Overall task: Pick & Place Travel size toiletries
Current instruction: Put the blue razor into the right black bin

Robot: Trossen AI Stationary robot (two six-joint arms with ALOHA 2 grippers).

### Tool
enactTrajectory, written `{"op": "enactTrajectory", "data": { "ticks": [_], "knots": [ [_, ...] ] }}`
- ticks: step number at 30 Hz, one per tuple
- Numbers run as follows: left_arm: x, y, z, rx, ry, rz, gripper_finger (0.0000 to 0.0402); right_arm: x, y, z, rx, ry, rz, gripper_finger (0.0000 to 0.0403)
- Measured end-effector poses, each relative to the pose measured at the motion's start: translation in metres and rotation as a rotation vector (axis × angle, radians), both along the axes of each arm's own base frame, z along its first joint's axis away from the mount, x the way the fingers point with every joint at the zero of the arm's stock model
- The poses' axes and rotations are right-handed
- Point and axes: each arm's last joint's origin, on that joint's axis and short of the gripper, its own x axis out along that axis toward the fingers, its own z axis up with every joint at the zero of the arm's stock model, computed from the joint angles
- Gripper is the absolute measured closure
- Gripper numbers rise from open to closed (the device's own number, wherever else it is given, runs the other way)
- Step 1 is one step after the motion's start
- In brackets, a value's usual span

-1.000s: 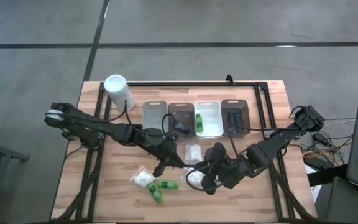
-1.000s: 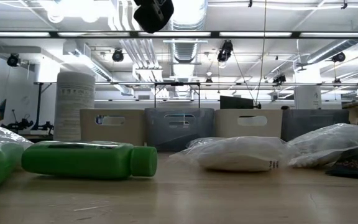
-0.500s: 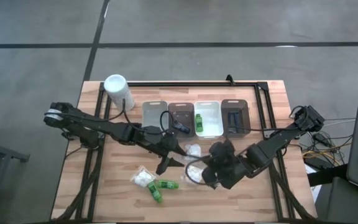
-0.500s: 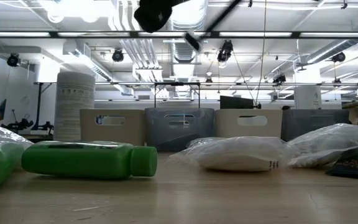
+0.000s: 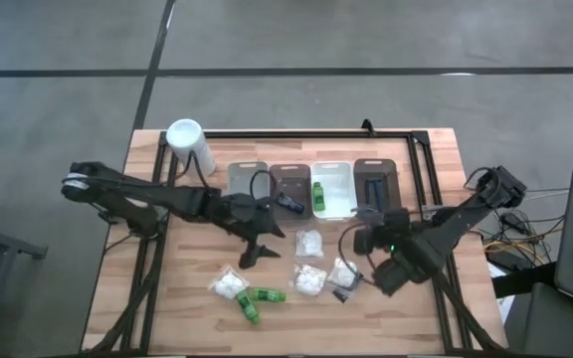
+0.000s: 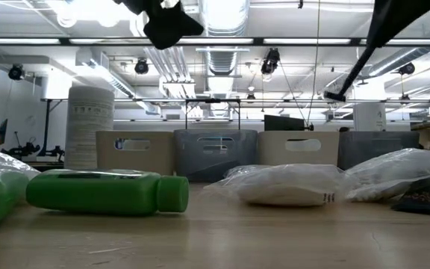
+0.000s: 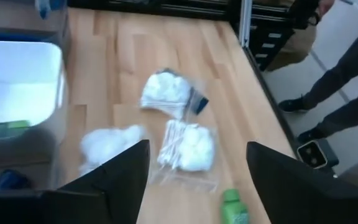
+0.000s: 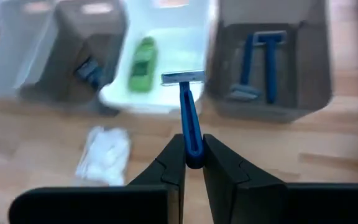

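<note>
The right gripper point(image 8: 192, 163) is clamped on the handle of a blue razor point(image 8: 189, 118), which it holds in the air above the right part of the table point(image 5: 436, 308). The razor's long axis runs away from the fingers, and its head points toward the row of four trays at the far edge. In the rightmost, brown tray point(image 8: 316, 68) two more blue razors point(image 8: 258, 68) lie side by side. The white tray point(image 8: 191, 43) beside it holds one green bottle point(image 8: 143, 55). The left gripper point(image 5: 250, 254) hangs over the middle of the table with its fingers apart and nothing between them. On the wooden surface lie clear packets of white puffs point(image 5: 309, 278) near the middle, and two green bottles point(image 5: 257, 301) lie near the front edge. A tall white container point(image 5: 189, 146) stands at the far left corner. Beyond the table the low view shows a large room with ceiling lights and pipes, and the left wrist view shows a person's legs point(image 7: 344, 87) standing on the grey floor.
</note>
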Motion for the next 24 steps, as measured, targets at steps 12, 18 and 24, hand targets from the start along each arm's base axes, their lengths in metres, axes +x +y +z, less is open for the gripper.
{"op": "enactTrajectory", "data": {
  "ticks": [12,18,24],
  "knots": [
    [-0.010,0.061,0.005,-0.055,0.006,-0.048,0.0142,-0.029,-0.093,-0.037,0.101,0.009,-0.193,0.0367],
    [-0.015,0.079,0.000,-0.042,0.043,-0.073,0.0142,-0.032,-0.125,-0.067,0.110,0.036,-0.190,0.0368],
    [-0.024,0.082,-0.010,0.018,0.142,-0.113,0.0142,-0.031,-0.135,-0.081,0.067,0.105,-0.169,0.0346]
  ]
}}
